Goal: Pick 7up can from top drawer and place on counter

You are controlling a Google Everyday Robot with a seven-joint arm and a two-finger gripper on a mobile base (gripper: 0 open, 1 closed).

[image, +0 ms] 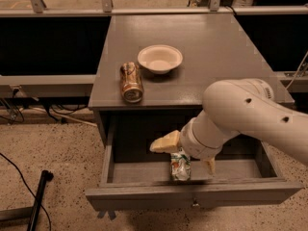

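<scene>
The 7up can (180,166) lies on its side on the floor of the open top drawer (144,173), near the front panel. My gripper (186,154) hangs down into the drawer right over the can, open. One cream finger (165,142) sticks out to the left above the can and the other (210,165) reaches down to its right. The can's upper end is hidden behind my wrist. The counter (211,47) is the dark grey top above the drawer.
A brown-gold can (131,82) lies on its side at the counter's front left. A white bowl (160,58) sits just behind it. The drawer's knob (195,204) is on the front panel. A black pole (38,201) lies on the speckled floor at left.
</scene>
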